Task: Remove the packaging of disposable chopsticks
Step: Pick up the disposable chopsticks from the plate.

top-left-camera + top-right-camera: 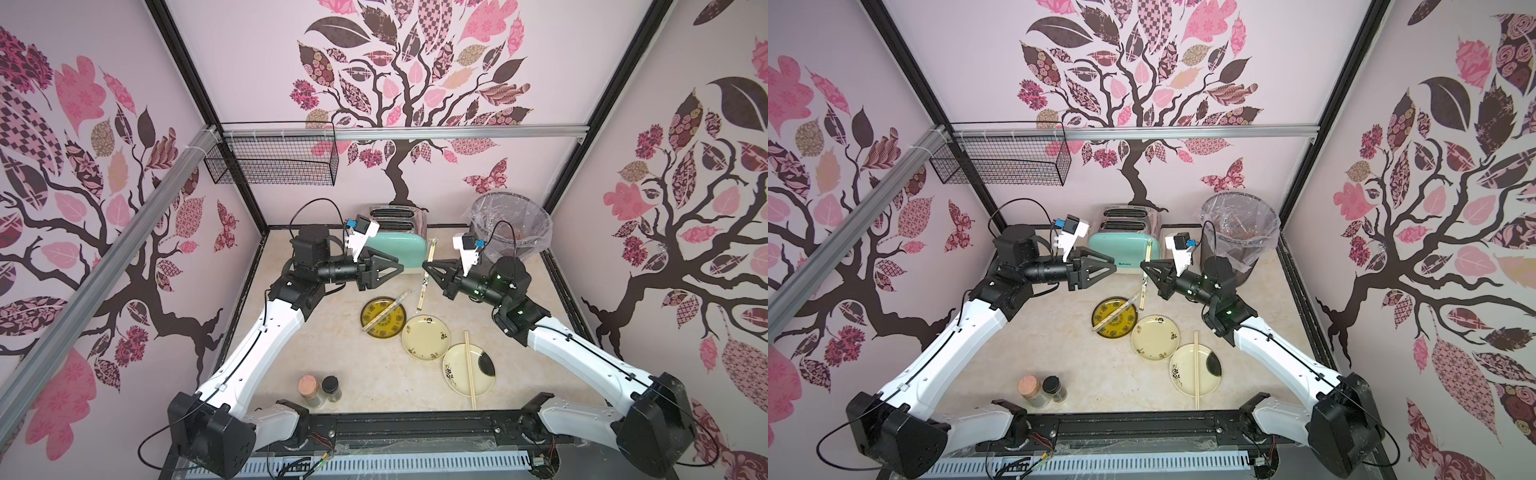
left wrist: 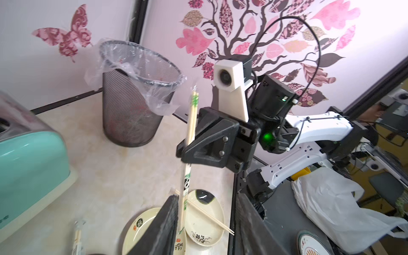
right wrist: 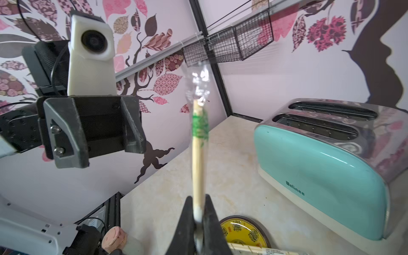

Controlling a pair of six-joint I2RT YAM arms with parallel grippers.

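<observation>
The packaging (image 1: 431,249) is standing nearly upright in the air in front of the toaster (image 1: 399,251), with chopsticks (image 3: 197,167) inside it. The right gripper (image 1: 427,266) is clamping this wrapped pair near its middle, jaws narrow. The left gripper (image 3: 101,141) is hovering near it with jaws apart, holding nothing.

You are working over a beige marbled tabletop (image 1: 332,353) inside a booth whose walls (image 1: 665,249) are showing pink and brown tree decals. A wire basket (image 1: 274,162) is hanging high at the back left, and a mesh bin (image 1: 515,224) with a clear liner is standing in the back right corner. Two jars (image 1: 309,388) are standing near the front edge.

The sleeve is showing clear and crinkled, bunching above the stick tips, and carrying a green print near the top and a black-and-white mark below the grip. A second wrapped pair (image 1: 384,311) is lying across the dark yellow plate (image 1: 388,328). A bare pair (image 1: 469,370) is lying across the front cream plate (image 1: 455,376).
</observation>
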